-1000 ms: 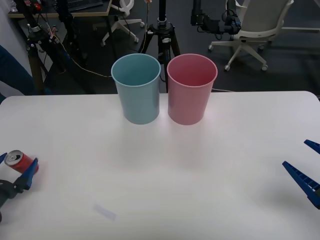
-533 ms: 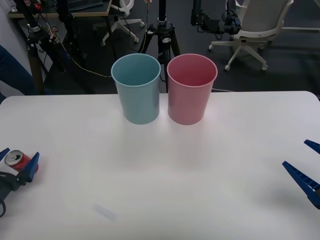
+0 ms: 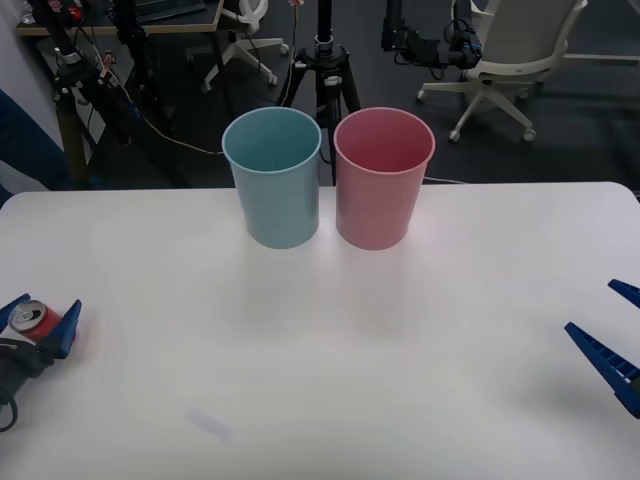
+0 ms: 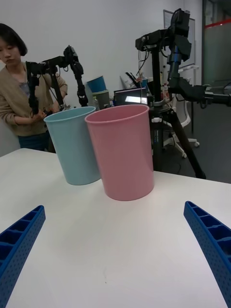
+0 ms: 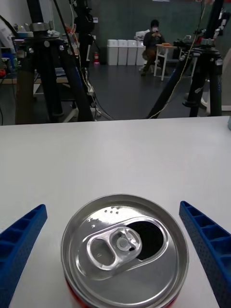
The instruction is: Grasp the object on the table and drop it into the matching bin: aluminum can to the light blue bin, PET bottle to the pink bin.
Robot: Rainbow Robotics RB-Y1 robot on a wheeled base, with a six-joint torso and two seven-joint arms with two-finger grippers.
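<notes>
The red aluminum can [image 3: 36,320] stands on the white tabletop [image 3: 330,340] at its left edge. The left end effector [image 3: 40,322] is open, with one blue finger on each side of the can. Next it should squeeze the can's middle gently, so it stays upright, then lift high enough to clear the light blue bin [image 3: 273,178]. The right end effector [image 3: 615,335] waits open, far right.

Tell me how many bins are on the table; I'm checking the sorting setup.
2. The light blue bin stands at the table's far edge near the middle; the pink bin stands right beside it on the robot's right. None looks hidden.
</notes>
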